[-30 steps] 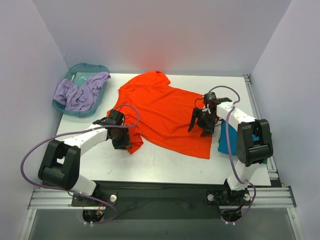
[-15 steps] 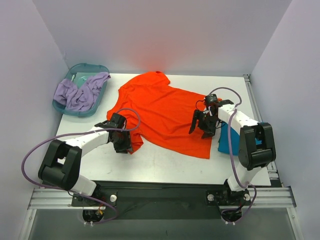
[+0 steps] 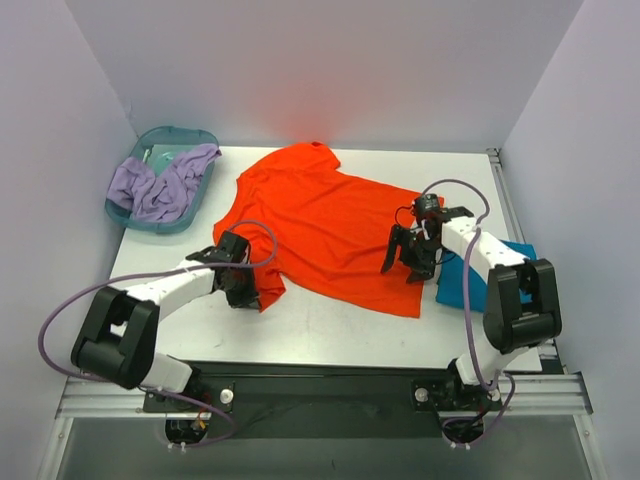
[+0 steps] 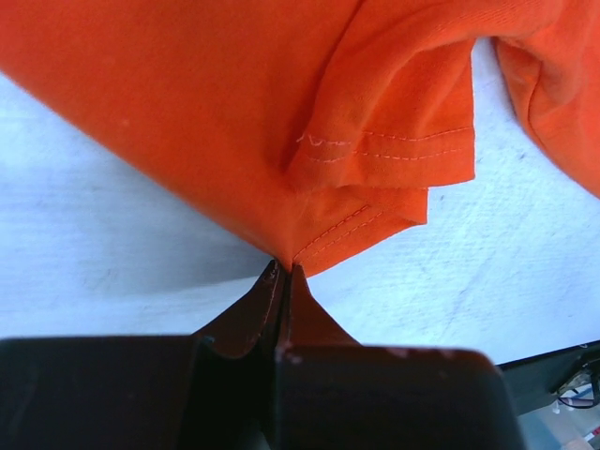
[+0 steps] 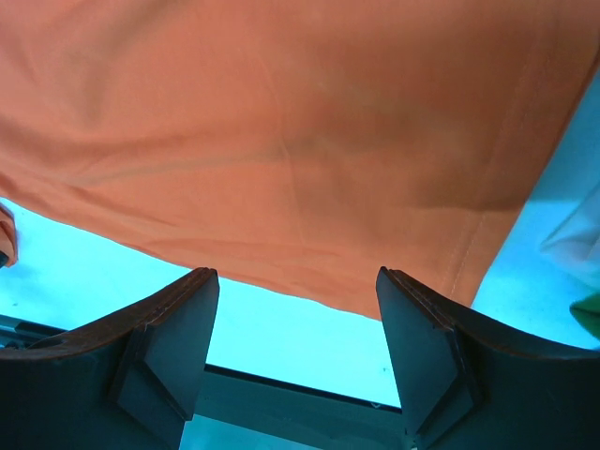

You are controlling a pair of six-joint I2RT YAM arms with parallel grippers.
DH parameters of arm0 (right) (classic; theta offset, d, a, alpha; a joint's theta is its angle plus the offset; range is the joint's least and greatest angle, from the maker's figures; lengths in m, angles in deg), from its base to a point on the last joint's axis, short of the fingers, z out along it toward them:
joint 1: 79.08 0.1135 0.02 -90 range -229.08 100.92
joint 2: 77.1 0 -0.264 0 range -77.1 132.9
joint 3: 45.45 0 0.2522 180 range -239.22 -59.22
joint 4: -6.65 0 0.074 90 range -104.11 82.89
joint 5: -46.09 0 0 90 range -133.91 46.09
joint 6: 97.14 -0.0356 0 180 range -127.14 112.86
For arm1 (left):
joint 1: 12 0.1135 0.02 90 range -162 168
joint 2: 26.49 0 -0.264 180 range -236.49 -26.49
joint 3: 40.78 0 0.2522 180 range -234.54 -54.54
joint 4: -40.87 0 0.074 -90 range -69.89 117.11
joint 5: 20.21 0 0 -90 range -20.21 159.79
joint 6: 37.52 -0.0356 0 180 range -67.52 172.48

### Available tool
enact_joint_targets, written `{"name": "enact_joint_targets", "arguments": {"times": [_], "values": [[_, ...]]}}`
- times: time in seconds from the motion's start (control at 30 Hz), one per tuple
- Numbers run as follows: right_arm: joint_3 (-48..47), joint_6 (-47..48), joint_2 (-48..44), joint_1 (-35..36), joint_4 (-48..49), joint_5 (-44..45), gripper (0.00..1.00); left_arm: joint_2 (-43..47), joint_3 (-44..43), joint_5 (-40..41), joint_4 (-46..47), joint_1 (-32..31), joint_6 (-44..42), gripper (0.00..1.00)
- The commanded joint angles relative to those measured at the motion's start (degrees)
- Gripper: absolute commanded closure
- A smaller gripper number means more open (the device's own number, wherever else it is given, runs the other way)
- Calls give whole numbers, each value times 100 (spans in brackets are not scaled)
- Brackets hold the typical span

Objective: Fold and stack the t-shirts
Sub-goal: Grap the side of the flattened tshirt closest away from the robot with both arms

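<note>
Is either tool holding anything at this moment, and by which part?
The left tool pinches the orange t-shirt at a hemmed sleeve corner. The right tool is open over the cloth, holding nothing.

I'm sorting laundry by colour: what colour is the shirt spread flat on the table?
The shirt is plain bright orange-red, clearest in the top view.

Plain pale lilac walls [image 3: 320,70] box it in on three sides, the back one well beyond the jaws. White table [image 3: 330,320] right under the jaws, metal rail [image 3: 320,397] on the near side of them, grey floor [image 3: 100,450] lower down. Soft, even light.
</note>
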Motion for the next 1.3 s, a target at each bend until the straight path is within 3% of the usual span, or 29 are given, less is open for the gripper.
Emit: {"name": "enact_joint_targets", "arguments": {"times": [0.0,0.37,0.8,1.0,1.27], "values": [[210,-26,-495,29,-270,114,31,503,74,340,-420,79,62,100],[1220,-228,-1340,100,-287,167,31,1769,30,684,-1573,879,-368,100],[1740,-439,-1718,126,-358,623,31,1840,-366,772,-2162,1379,-649,100],[1801,-527,-1639,109,-446,1089,32,1594,-288,412,-2084,1599,-781,100],[2003,-650,-1525,91,-455,1450,45,1524,-348,43,-1855,2091,-904,100]]}}
